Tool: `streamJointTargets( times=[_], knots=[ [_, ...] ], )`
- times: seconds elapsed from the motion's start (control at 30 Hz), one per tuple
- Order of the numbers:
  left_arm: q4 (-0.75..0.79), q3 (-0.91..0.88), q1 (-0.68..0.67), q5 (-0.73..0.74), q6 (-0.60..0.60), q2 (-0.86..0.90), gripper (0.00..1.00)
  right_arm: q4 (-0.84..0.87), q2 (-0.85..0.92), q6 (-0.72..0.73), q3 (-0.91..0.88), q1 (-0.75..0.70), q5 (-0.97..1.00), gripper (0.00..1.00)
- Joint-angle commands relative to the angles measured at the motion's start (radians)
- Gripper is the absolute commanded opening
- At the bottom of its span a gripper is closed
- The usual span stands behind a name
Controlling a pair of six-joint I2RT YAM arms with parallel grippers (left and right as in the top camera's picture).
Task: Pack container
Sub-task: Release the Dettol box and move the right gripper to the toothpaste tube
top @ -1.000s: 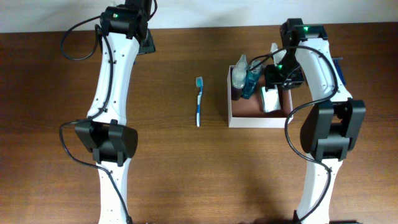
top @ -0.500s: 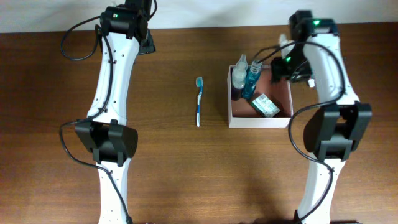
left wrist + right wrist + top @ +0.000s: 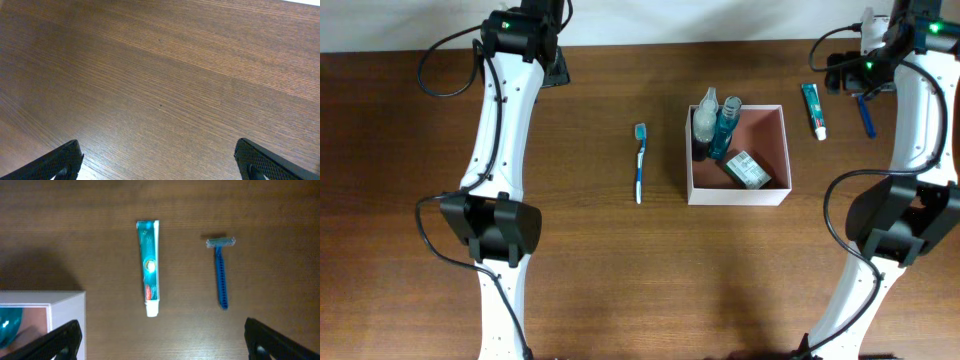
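Note:
The container (image 3: 780, 150), white-walled with a reddish-pink inside, sits right of centre and holds a clear bottle (image 3: 705, 118), a blue bottle (image 3: 724, 128) and a small green packet (image 3: 747, 169). Its corner shows in the right wrist view (image 3: 60, 311). A teal toothpaste tube (image 3: 814, 109) (image 3: 149, 273) and a blue razor (image 3: 866, 115) (image 3: 220, 273) lie right of it. A blue toothbrush (image 3: 640, 162) lies left of it. My right gripper (image 3: 847, 76) (image 3: 162, 347) is open and empty, above the tube and razor. My left gripper (image 3: 555, 68) (image 3: 160, 167) is open and empty at the far left, over bare wood.
The table (image 3: 620, 270) is dark brown wood; its far edge meets a white wall behind both arms.
My right gripper let go of the green packet in the container, lifted out and moved right and back to above the toothpaste tube and razor. The left arm has not moved.

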Motion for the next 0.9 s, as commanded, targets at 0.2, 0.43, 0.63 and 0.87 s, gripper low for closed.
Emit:
streamJointTargets(
  times=[0.2, 0.43, 0.63, 0.87],
  knots=[
    [0.000, -0.004, 0.006, -0.018, -0.006, -0.011, 0.99, 0.180, 0.100, -0.077, -0.057, -0.003, -0.069, 0.99],
    [-0.001, -0.004, 0.006, -0.018, -0.006, -0.011, 1.00, 0.224, 0.205, -0.077, -0.057, 0.005, -0.069, 0.99],
    [0.000, -0.004, 0.006, -0.018, -0.006, -0.011, 0.99, 0.238, 0.259, -0.077, -0.057, 0.005, -0.079, 0.99],
    [0.000, -0.004, 0.006, -0.018, -0.006, -0.011, 0.99, 0.240, 0.297, -0.077, -0.063, 0.005, -0.080, 1.00]
  ],
)
